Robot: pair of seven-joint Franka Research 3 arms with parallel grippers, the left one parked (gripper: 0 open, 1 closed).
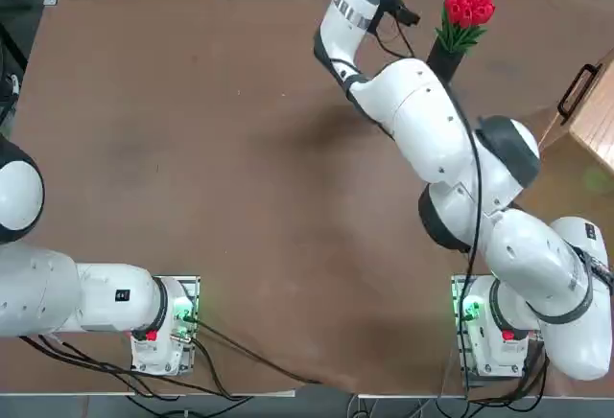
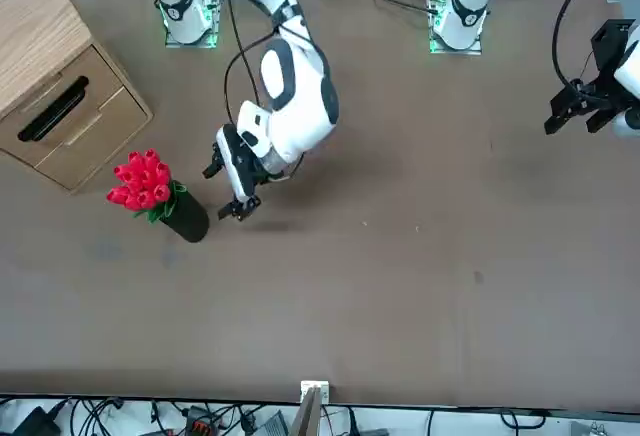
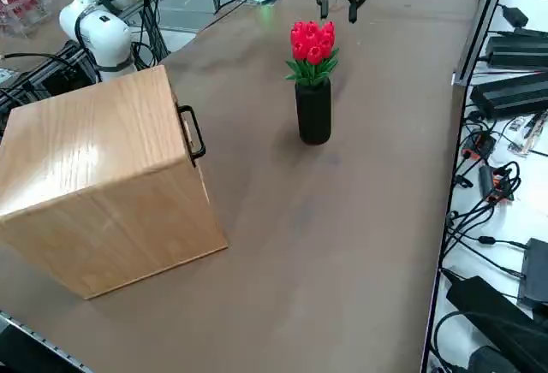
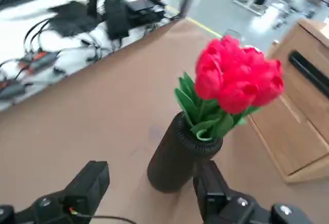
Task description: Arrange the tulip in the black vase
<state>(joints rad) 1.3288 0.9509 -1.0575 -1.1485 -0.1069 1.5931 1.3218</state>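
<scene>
Obstacles: black vase [image 2: 186, 221] holding the tulip [image 2: 142, 182], upright near the wooden drawer cabinet [image 2: 55, 96] (a bare gap between them). The right gripper [image 2: 228, 188], fingers wide apart, hangs just beside the vase. Broad bare table [image 2: 420, 266] lies beyond.

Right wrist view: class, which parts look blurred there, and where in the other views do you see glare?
Right wrist view: the tulip and the background smear, while the black vase and open right gripper look sharper. Right side view: glare sheens the wooden cabinet top.

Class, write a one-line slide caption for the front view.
Red tulip standing in black vase, open right pincer beside it.
</scene>
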